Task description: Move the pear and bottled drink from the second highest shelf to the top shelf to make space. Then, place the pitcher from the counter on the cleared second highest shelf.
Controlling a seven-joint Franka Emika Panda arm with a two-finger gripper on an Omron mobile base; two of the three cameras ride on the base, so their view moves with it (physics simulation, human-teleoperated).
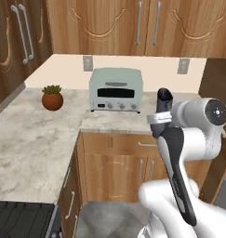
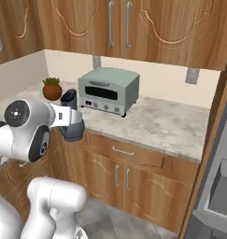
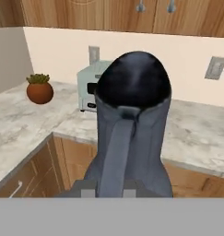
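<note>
Slate-gray and bulbous, the pitcher [image 3: 132,133] is up off the surface [image 1: 35,139] and carried in the air in front of the lower cabinets — in the hand view its handle runs down the middle toward the two dark finger tips, and its dark mouth faces the camera. The pincer [image 2: 72,122] is closed tight on the pitcher, apparently at its handle or lower body; in the left base view the jug's dark spout [image 1: 164,98] pokes up above the wrist, and in the right base view its body sits just past the hand. So the pick-up from the marbled surface looks done, and the last leg of the task — setting the pitcher on the second highest shelf — is not yet done. The shelves themselves, the pear and the bottled drink are not in these views, so whether the clearing step is finished cannot be told from here; judging by the pitcher already being in hand, it probably is. Around the arm, a pale green toaster oven [image 1: 115,89] stands against the back wall on the surface, and a small potted plant [image 1: 52,97] sits well to its left near the corner. Wooden wall cupboards [image 2: 119,23] hang above.
</note>
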